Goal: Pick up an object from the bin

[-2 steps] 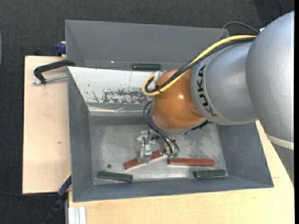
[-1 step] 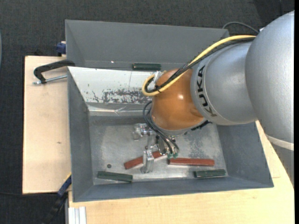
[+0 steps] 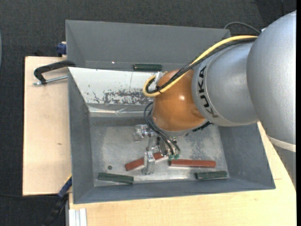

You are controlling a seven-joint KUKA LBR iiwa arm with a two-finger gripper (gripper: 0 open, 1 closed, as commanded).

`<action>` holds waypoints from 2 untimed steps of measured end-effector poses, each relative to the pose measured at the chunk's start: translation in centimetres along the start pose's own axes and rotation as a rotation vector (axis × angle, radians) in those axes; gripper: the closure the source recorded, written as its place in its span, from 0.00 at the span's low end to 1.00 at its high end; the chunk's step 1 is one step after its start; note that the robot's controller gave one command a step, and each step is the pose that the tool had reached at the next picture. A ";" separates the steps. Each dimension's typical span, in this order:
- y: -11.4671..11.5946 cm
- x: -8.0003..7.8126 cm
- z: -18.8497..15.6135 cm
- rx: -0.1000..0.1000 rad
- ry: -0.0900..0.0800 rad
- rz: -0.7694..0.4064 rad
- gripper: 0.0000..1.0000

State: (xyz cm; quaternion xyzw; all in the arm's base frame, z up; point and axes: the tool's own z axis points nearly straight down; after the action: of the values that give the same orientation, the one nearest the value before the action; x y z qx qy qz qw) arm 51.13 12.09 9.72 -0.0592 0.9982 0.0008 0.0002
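Where the orange wrist cover (image 3: 176,107) ends, the hand (image 3: 150,161) sits low at the floor of the grey bin (image 3: 77,140), centre-front, over a short red-brown stick (image 3: 135,164) lying flat and slightly angled. Cannot tell whether the hand is spread or pinching it. Just right: longer red stick (image 3: 194,163). Along the front wall: dark green stick (image 3: 115,178) at left, second green stick (image 3: 210,175) at right.
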 end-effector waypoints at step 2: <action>-0.8 -0.6 2.4 0.000 0.001 0.193 1.00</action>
State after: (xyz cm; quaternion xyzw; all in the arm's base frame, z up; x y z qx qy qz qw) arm 51.85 11.41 7.34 0.0372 0.9993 0.0007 -0.0005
